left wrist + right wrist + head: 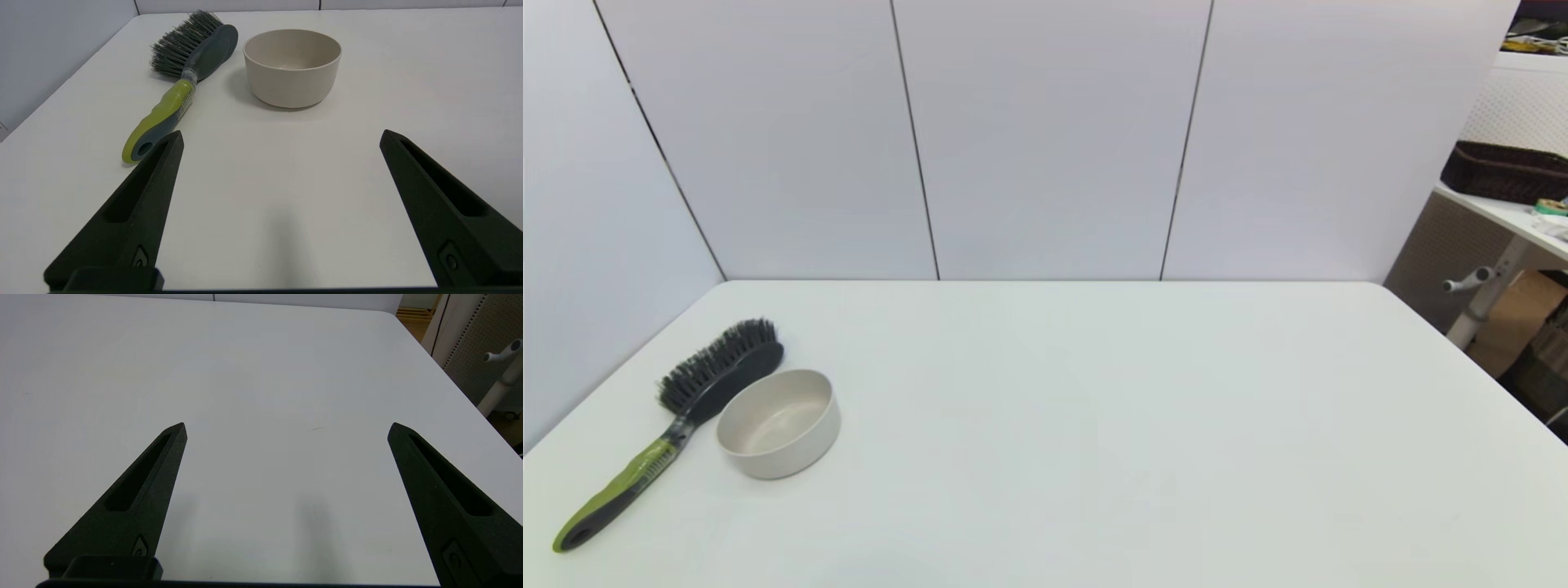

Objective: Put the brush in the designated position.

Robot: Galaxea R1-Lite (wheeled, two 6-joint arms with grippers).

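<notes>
The brush [678, 412] lies flat on the white table at the left, its dark bristled head toward the back wall and its lime-green handle toward the front edge. A cream bowl [778, 422] stands empty just to its right, close to the brush head. In the left wrist view the brush [184, 79] and the bowl [292, 67] sit ahead of my left gripper [282, 136], which is open and holds nothing, the handle's end near one fingertip. My right gripper [288, 428] is open over bare table, far from both. Neither arm shows in the head view.
White wall panels close off the table's back and left side. Beyond the table's right edge stand a second table with a dark basket [1503, 171], a white stand [1486, 290] and cardboard boxes.
</notes>
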